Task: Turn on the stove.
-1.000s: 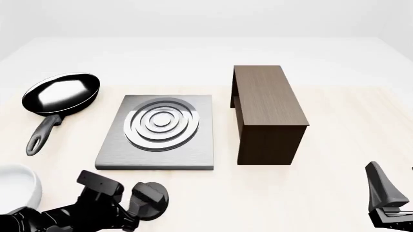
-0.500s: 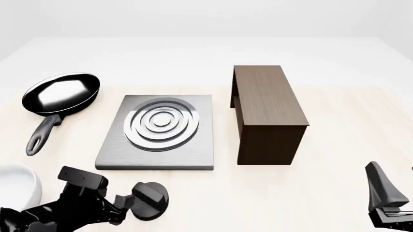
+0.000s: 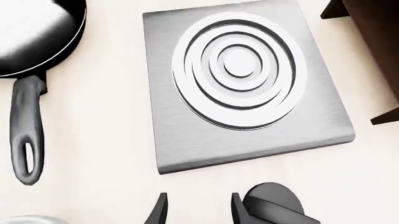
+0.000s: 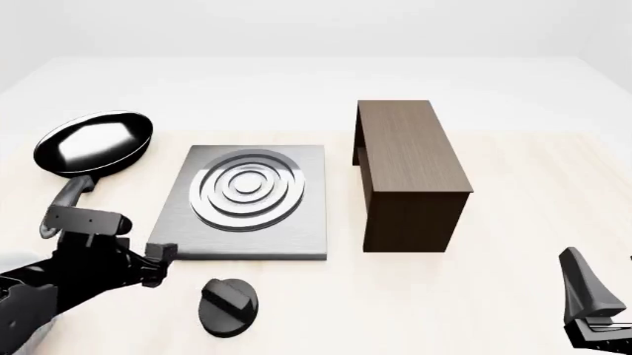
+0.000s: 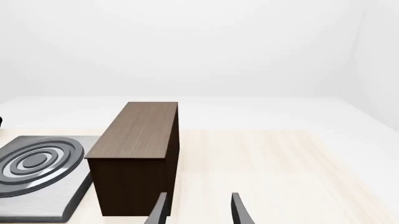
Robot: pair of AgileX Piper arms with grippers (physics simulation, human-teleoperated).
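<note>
Steel: one stove, one knob beside the left gripper's released fingers, one pan, one box; right gripper released; pale table, white room.

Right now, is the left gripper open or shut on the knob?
Open. In the left wrist view the left gripper shows a bare gap between its fingers; the knob sits beside it, ungrasped.

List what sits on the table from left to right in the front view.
frying pan → left gripper → knob → stove → wooden box → right gripper
</note>
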